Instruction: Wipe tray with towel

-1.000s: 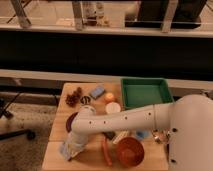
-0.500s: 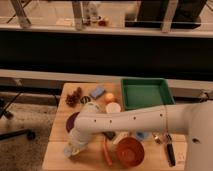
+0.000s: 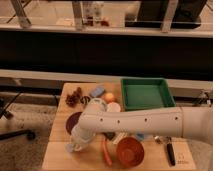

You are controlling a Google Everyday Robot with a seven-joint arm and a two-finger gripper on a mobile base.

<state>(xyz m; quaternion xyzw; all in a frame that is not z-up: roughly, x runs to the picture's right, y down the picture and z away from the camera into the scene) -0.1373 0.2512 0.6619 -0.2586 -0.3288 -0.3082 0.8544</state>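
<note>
The green tray stands at the back right of the wooden table and holds nothing that I can see. My white arm reaches from the right across the table's middle. The gripper is raised over the front left part of the table, far from the tray. A small pale thing shows right under the gripper. I cannot tell whether it is the towel. No other towel is in view.
A dark purple plate lies just behind the gripper. A brown cluster, blue sponge, orange and white cup sit left of the tray. A red bowl, orange stick and black-handled tool lie at the front.
The robot's body has drawn back to the right and shows less. The gripper stays near the table's front left, shifted only slightly.
</note>
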